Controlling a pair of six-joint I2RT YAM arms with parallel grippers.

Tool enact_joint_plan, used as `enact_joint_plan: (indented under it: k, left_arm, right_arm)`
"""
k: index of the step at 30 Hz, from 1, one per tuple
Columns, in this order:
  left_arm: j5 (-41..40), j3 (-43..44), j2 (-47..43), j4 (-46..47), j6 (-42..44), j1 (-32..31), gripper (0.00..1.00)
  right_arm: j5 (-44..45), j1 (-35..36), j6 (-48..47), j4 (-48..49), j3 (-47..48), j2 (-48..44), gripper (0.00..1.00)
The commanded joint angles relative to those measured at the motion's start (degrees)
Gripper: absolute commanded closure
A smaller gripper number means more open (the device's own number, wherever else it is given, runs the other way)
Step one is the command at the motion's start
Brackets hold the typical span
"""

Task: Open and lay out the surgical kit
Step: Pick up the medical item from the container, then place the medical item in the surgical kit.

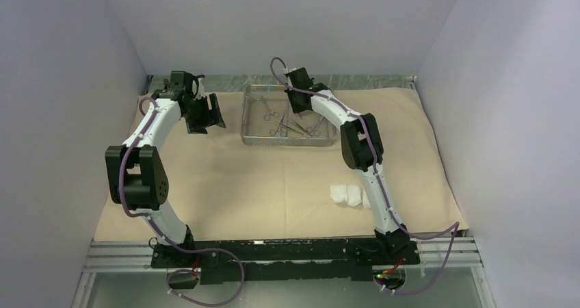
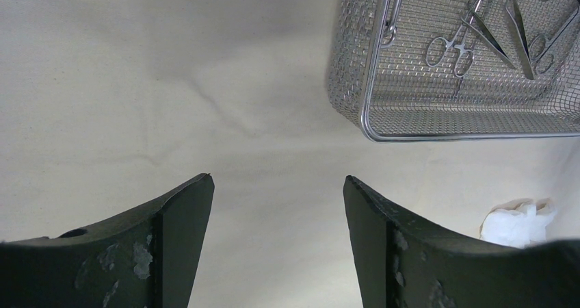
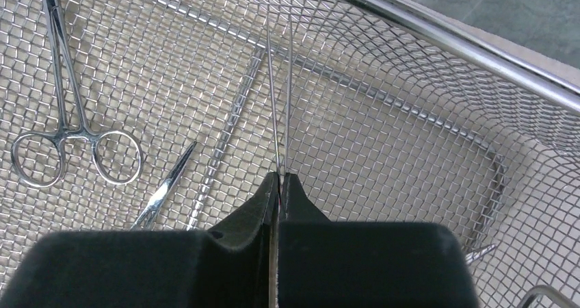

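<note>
The tan wrap sheet (image 1: 260, 185) lies spread open on the table. The steel wire-mesh tray (image 1: 287, 142) stands on it at the back centre and holds silver ring-handled clamps (image 1: 273, 116). My right gripper (image 1: 297, 103) is down inside the tray. In the right wrist view it (image 3: 280, 176) is shut on thin tweezers (image 3: 279, 89), whose two prongs point away from the jaws. A ring-handled clamp (image 3: 68, 130) lies to its left on the mesh. Three white gauze pads (image 1: 347, 195) lie on the sheet at front right. My left gripper (image 2: 277, 179) is open and empty over the sheet, left of the tray (image 2: 465, 135).
Grey walls close in the left, back and right sides. The sheet's edge runs near the metal rail (image 1: 287, 250) at the arm bases. The tray's raised rim (image 3: 444, 41) stands close to my right gripper. One gauze pad (image 2: 516, 222) shows in the left wrist view.
</note>
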Motion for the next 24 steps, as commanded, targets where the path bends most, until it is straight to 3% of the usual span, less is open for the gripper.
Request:
enact_joint_plan:
  k: [1,7,14,18,24]
  left_arm:
    - [0.4,0.9,-3.2,0.3,0.9,-0.1,0.25]
    - [0.3,1.1,-3.8,0.5,1.1,-0.1,0.24]
    - [1.2,0.2,-4.3,1.4,1.2,-0.1,0.25]
    - [2.2,-0.1,-4.7,1.7,1.0,-0.1,0.24]
    - [3.4,-2.4,-6.8,2.9,-0.1,-0.1,0.24]
  right_arm:
    - [3.0,0.3,-0.1,-2.7,1.9,-4.0,1.00]
    - [0.6,0.4,0.1,-5.3,-4.8,-15.3,1.00]
    - [-3.6,0.4,1.8,-12.3,-8.5,-21.9,1.00]
    - [-6.7,0.3,6.3,-16.2,-11.1,-26.4,1.00]
    - [-6.2,3.3,17.8,-17.0,-25.0,-37.5,1.00]
